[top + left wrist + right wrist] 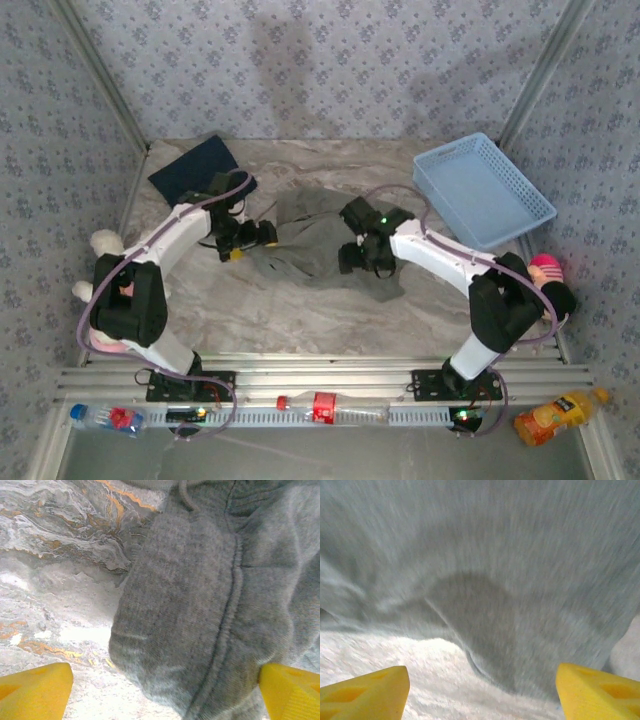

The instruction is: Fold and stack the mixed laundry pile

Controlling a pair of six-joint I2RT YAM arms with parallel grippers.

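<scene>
The grey-olive garment (318, 240) lies rumpled in the middle of the marble table, between my two arms. A folded dark navy T-shirt (198, 168) rests at the back left. My left gripper (248, 244) is at the garment's left edge, open, its yellow fingertips (35, 690) spread wide with a seamed fold of grey cloth (200, 610) lying loose between them. My right gripper (362, 258) is over the garment's right side, also open; its yellow fingertips (365, 692) stand apart above a curved hem of the cloth (495, 605). Neither grips the fabric.
A light blue plastic basket (484, 190) stands at the back right. A white plush toy (104, 244) lies by the left wall and a pink one (546, 268) by the right arm. Bottles (552, 414) sit on the front rail.
</scene>
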